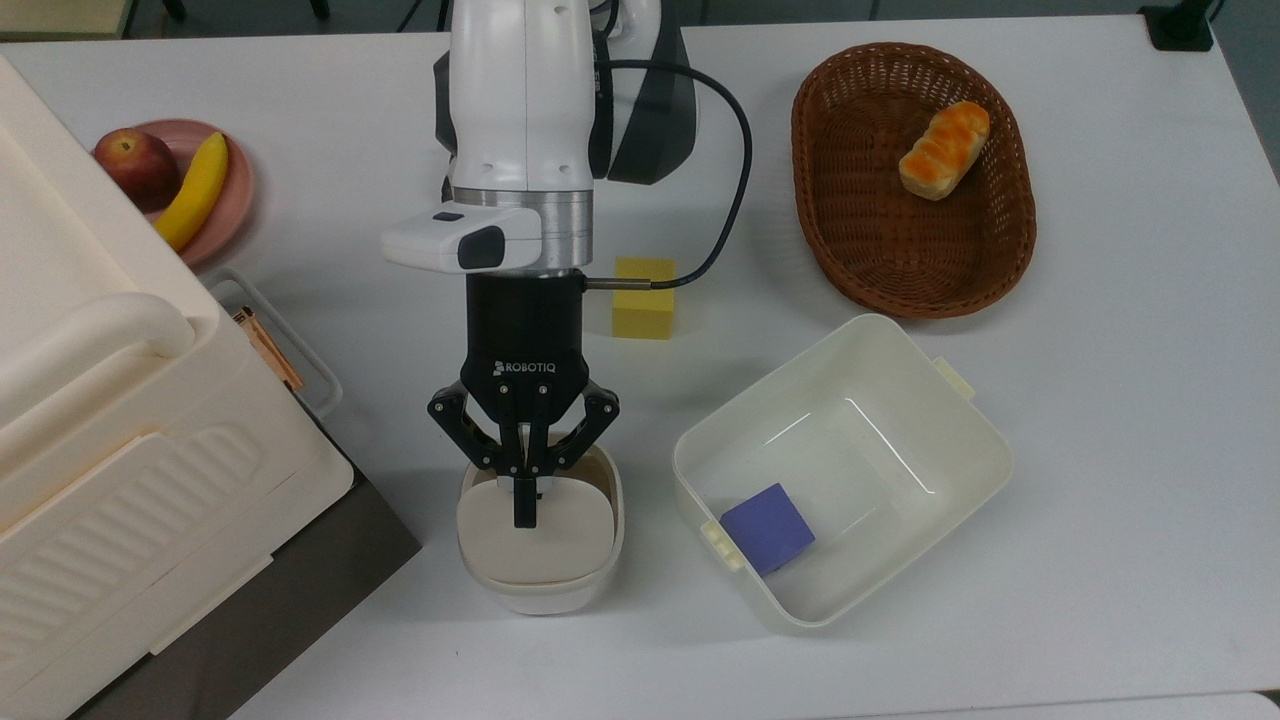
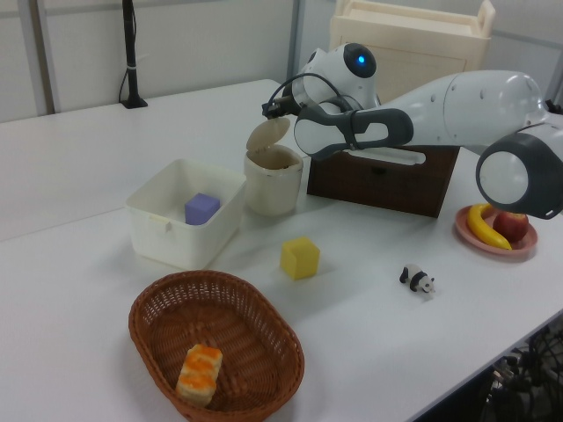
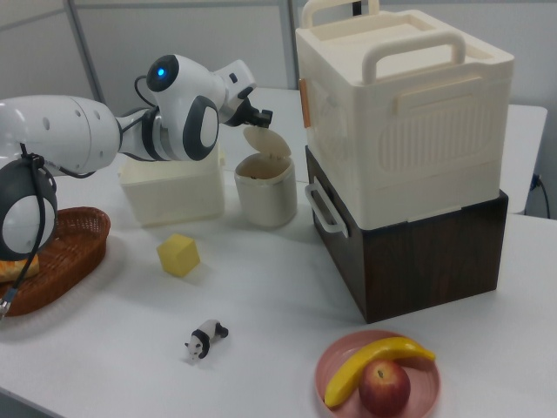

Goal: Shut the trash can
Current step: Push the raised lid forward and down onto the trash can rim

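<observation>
The trash can (image 1: 540, 585) is a small cream-white bin near the table's front edge in the top view. Its flat lid (image 1: 537, 530) hangs part-way down over the opening, with a sliver of the inside visible at the back rim. In the left view the lid (image 2: 266, 136) stands tilted above the body (image 2: 273, 186); the right view shows the same tilted lid (image 3: 267, 142). My gripper (image 1: 524, 508) is shut, its fingertips resting on the lid's top face, pointing down from the arm. The gripper (image 2: 269, 109) sits at the lid's upper edge.
A lidless white tub (image 1: 960, 420) holding a purple cube (image 1: 768, 527) stands right of the bin in the top view. Behind are a yellow cube (image 1: 643, 297) and a wicker basket (image 1: 850, 230) with bread (image 1: 944, 150). A big cream box (image 1: 110, 420) fills the top view's left; a fruit plate (image 1: 235, 200) lies behind it.
</observation>
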Controlling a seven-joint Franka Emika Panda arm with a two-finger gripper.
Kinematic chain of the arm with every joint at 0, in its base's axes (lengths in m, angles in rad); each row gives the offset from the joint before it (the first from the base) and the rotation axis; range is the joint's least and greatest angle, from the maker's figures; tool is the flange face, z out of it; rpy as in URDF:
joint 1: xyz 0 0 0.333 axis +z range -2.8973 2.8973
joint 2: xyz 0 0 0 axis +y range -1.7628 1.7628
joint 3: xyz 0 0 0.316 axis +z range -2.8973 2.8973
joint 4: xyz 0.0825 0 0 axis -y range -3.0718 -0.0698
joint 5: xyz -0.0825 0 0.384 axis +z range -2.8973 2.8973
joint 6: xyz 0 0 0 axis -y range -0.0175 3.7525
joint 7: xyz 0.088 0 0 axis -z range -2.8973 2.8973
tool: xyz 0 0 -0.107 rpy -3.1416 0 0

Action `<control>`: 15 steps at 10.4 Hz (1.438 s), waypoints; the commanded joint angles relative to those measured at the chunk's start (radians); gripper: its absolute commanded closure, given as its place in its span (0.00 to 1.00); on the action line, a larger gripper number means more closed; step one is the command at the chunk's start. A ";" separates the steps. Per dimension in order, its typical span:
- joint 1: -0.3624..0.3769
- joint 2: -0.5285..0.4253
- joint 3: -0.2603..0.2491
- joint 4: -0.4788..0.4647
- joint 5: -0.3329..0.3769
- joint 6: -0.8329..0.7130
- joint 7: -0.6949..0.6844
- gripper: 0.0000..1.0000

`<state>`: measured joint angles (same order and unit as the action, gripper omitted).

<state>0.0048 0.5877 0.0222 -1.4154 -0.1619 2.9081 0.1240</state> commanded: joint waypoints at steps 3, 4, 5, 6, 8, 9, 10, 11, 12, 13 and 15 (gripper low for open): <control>-0.017 -0.133 0.016 -0.183 -0.022 0.016 -0.027 1.00; -0.022 -0.146 0.016 -0.198 -0.022 0.016 -0.027 1.00; -0.026 -0.149 0.016 -0.201 -0.022 0.014 -0.027 1.00; -0.031 -0.149 0.015 -0.201 -0.022 0.013 -0.027 1.00; -0.032 -0.149 0.015 -0.218 -0.022 0.013 -0.046 1.00; -0.032 -0.149 0.015 -0.227 -0.022 0.013 -0.047 1.00; -0.032 -0.147 0.015 -0.237 -0.028 0.013 -0.049 1.00; -0.032 -0.149 0.015 -0.244 -0.030 0.013 -0.059 1.00; -0.031 -0.150 0.016 -0.256 -0.030 0.011 -0.066 1.00; -0.031 -0.157 0.016 -0.272 -0.030 0.011 -0.067 1.00; -0.031 -0.161 0.016 -0.289 -0.030 0.008 -0.081 1.00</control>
<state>-0.0188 0.4807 0.0292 -1.6255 -0.1754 2.9081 0.0661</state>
